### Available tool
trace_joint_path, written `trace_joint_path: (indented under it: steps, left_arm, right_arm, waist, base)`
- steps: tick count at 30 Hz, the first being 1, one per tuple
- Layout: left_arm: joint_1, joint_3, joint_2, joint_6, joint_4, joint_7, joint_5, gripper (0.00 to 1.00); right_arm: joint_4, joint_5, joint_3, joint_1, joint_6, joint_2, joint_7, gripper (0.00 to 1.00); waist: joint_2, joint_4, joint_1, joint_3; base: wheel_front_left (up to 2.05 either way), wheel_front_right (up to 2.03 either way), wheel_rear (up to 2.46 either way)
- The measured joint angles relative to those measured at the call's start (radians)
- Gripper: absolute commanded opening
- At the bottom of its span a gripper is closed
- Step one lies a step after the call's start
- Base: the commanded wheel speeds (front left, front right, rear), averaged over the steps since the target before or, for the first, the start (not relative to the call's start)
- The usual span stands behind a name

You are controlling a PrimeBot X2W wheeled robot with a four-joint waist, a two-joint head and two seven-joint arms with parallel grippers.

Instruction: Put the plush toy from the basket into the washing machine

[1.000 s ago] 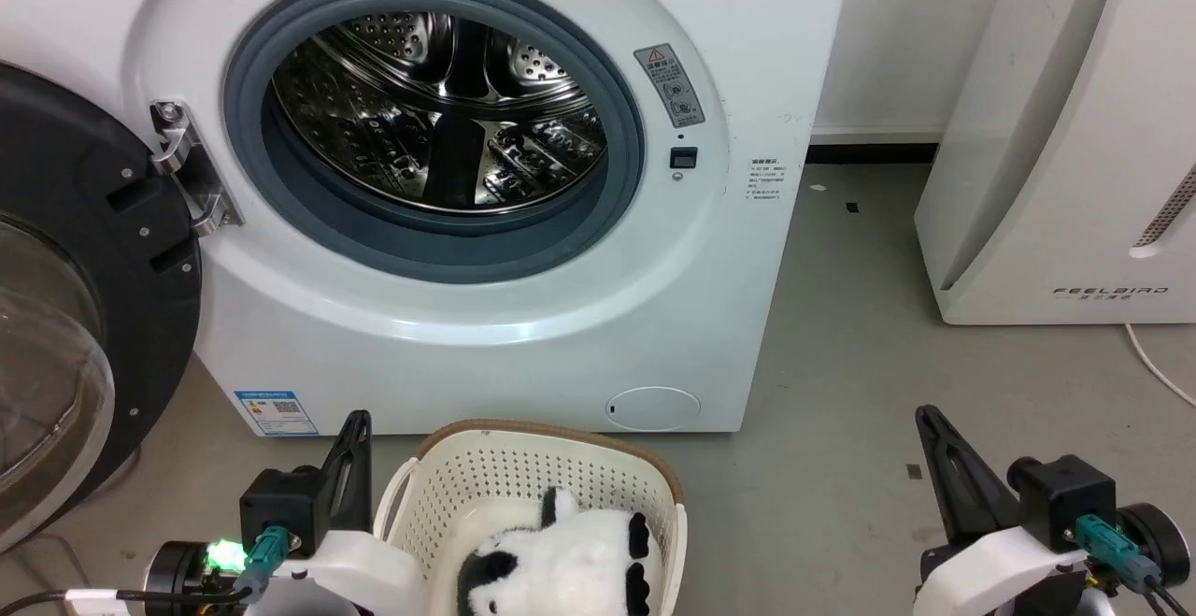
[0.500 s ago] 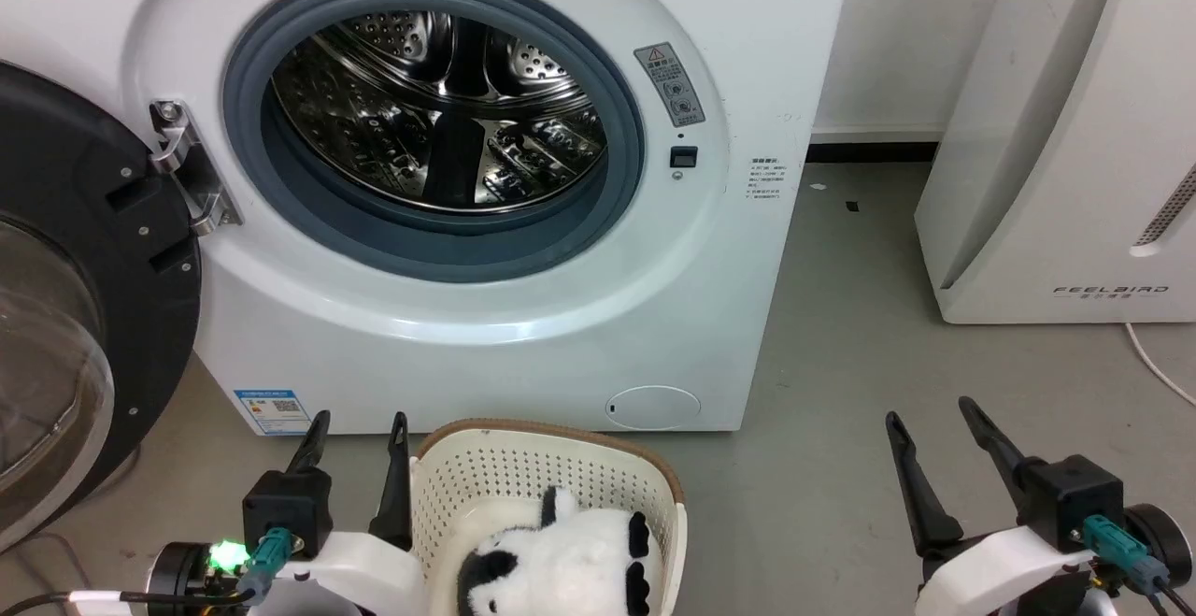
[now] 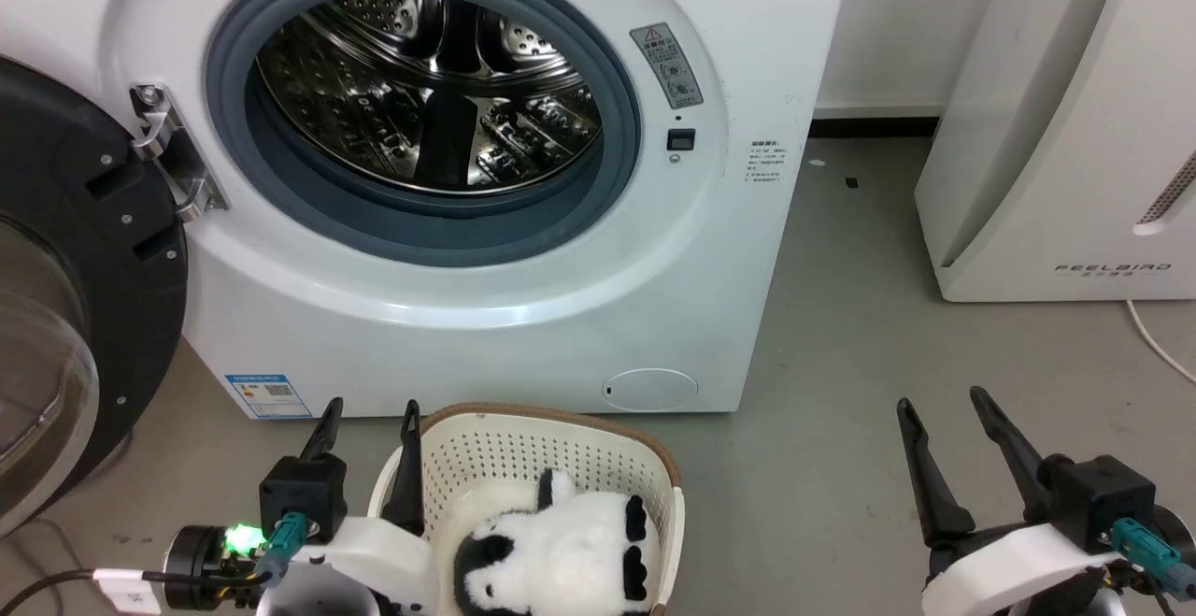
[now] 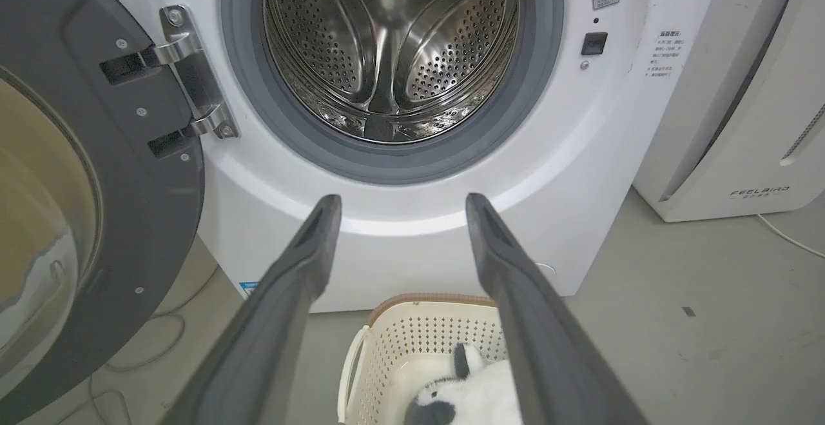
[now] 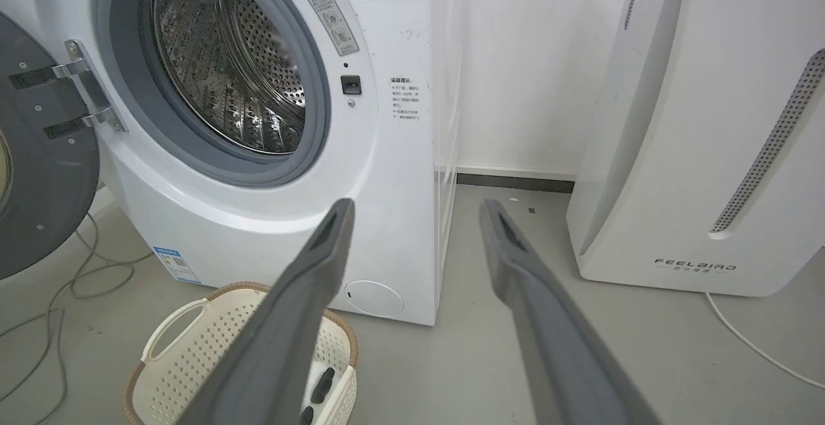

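Note:
The white and black plush toy (image 3: 561,555) lies in the cream basket (image 3: 523,452) on the floor, right in front of the washing machine (image 3: 486,317). Its porthole stands uncovered, the steel drum (image 3: 425,93) bare inside, and the door (image 3: 65,298) is swung to the left. My left gripper (image 3: 372,408) is open beside the basket's left rim, holding nothing. My right gripper (image 3: 939,398) is open over bare floor, well to the right of the basket. The left wrist view shows the toy (image 4: 477,393) in the basket (image 4: 419,322) below its fingers; the right wrist view shows the basket (image 5: 213,341) at lower left.
A white slanted appliance (image 3: 1056,130) marked FEELBIRD stands at the right, with a white cable (image 3: 1154,345) on the floor near it. Grey cables (image 5: 58,289) lie on the floor under the open door. Grey floor (image 3: 841,336) runs between the washer and that appliance.
Both grippers went from shut to open. The head camera tilted a little, so the whole scene sits slightly higher in the picture.

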Motion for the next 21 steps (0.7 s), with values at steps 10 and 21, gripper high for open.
trace_joint_path:
  steps: [10,21]
  left_arm:
    - [-0.086,-0.021,0.002,-0.001,0.106,-0.021,0.0,1.0]
    - [-0.22,-0.045,0.01,-0.019,0.286,-0.042,0.0,1.0]
  right_arm:
    - [-0.014,0.043,-0.001,-0.018,0.0,0.0,-0.021,1.0]
    - [-0.033,0.096,-0.002,-0.067,0.0,0.0,-0.044,1.0]
  waist:
    - [0.0,-0.016,0.0,0.057]
    - [0.0,-0.039,0.0001,0.155]
  base:
    - [0.0,0.0,0.0]
    - [0.0,0.0,0.0]
